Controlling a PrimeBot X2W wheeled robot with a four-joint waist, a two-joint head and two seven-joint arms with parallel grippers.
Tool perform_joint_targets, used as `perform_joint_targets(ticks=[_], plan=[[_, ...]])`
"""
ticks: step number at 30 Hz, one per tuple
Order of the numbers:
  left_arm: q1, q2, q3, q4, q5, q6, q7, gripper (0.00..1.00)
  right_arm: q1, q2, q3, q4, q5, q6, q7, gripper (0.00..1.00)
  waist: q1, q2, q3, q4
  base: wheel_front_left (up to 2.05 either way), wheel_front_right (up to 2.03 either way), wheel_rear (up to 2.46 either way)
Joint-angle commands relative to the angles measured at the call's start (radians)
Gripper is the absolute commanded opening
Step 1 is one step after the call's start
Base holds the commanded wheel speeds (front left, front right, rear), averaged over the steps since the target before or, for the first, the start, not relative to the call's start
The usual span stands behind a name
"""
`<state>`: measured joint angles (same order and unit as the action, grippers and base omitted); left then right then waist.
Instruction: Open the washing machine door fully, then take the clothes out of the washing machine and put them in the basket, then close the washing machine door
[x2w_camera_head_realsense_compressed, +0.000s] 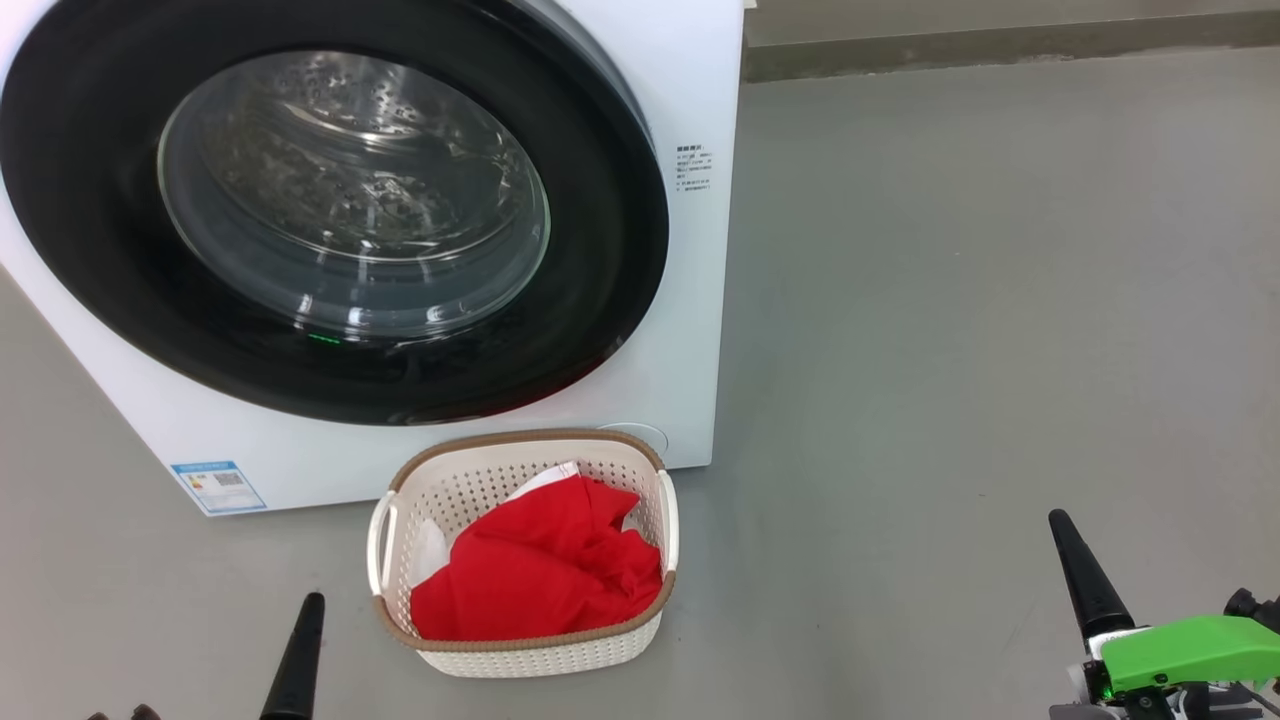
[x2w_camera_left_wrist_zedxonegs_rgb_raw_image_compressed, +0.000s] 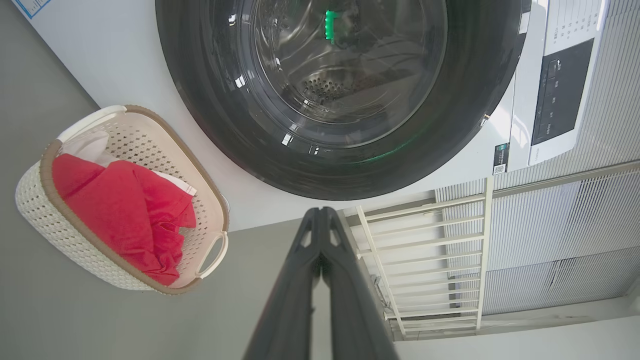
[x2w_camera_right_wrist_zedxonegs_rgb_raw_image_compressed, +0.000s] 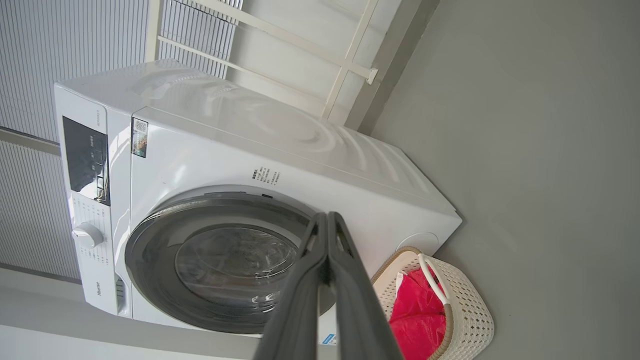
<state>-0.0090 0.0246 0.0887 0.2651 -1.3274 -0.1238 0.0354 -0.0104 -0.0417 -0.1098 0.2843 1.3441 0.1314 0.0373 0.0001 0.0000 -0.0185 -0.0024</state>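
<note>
Clothes (x2w_camera_head_realsense_compressed: 540, 580) in the basket (x2w_camera_head_realsense_compressed: 530, 438) before the washing machine (x2w_camera_head_realsense_compressed: 695, 320), washing machine door (x2w_camera_head_realsense_compressed: 350, 200) apparently flush; left gripper (x2w_camera_left_wrist_zedxonegs_rgb_raw_image_compressed: 320, 212) and right gripper (x2w_camera_right_wrist_zedxonegs_rgb_raw_image_compressed: 327, 216), jaws closed and empty, need only confirm latching by a gentle rim press.

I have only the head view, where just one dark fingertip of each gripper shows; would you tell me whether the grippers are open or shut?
Observer: The left gripper is shut. In its wrist view the two fingers press together with nothing between them.
Operator: Thank you. And the right one?
Observer: The right gripper is shut and empty too. Its wrist view looks towards the washing machine door.
Operator: My view cuts off the upper part of the machine. What is there?
Observer: In the right wrist view, the washing machine has a dark control panel and a white dial on the strip next to the door.
</note>
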Motion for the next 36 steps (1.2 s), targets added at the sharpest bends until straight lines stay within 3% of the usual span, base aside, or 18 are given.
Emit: perform_joint_targets(ticks=[1,24,36], plan=[[-0.049,0.020,0.022,-0.022,-0.028,-0.006,0.012,0.00,-0.058,-0.010,0.013,-0.032,0.032,-0.001,0.009,0.00,0.0000,0.0000,0.001,0.000,0.00,0.00,0.00],[-0.099,0.026,0.025,-0.020,-0.281,-0.007,0.078,0.00,-0.098,-0.009,-0.004,-0.039,0.264,-0.001,0.076,0.00,-0.0001,0.0000,0.022,0.002,0.00,0.00,0.00],[-0.099,0.026,0.025,-0.020,-0.281,-0.007,0.078,0.00,-0.098,-0.009,-0.004,-0.039,0.264,-0.001,0.076,0.00,-0.0001,0.0000,0.022,0.002,0.00,0.00,0.00]])
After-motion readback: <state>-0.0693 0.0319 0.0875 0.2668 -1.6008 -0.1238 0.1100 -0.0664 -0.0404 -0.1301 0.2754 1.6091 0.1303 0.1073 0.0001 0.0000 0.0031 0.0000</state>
